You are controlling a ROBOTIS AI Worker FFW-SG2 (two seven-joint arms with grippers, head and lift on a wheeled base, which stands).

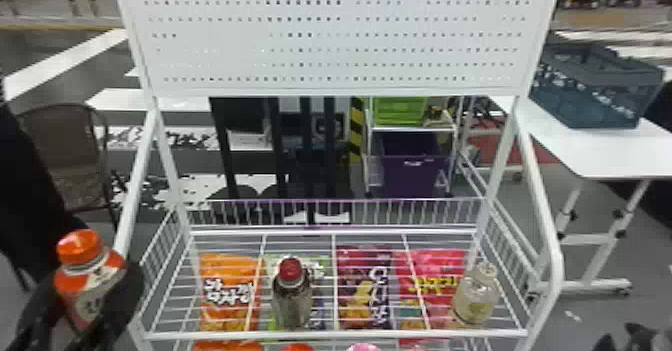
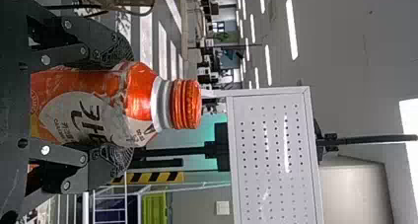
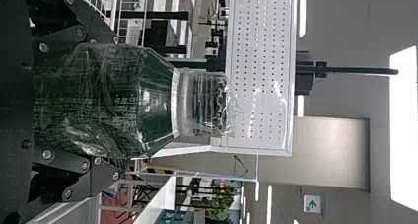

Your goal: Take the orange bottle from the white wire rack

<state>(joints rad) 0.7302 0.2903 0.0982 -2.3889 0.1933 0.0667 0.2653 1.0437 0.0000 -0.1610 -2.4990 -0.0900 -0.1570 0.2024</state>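
Orange bottle (image 2: 88,100) clasped in my left gripper (image 2: 120,105), cap (image 2: 187,104) clear of the grip; white wire rack (image 1: 330,334) just beside. Right gripper (image 3: 106,101) holds another bottle (image 3: 118,100). Swinging left gripper inward could clip the rack, twisting my hold loose.

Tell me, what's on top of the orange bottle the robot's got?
An orange, ridged cap is on top of the orange bottle, which the left fingers hold. The cap covers the bottle's opening, so that can't be seen.
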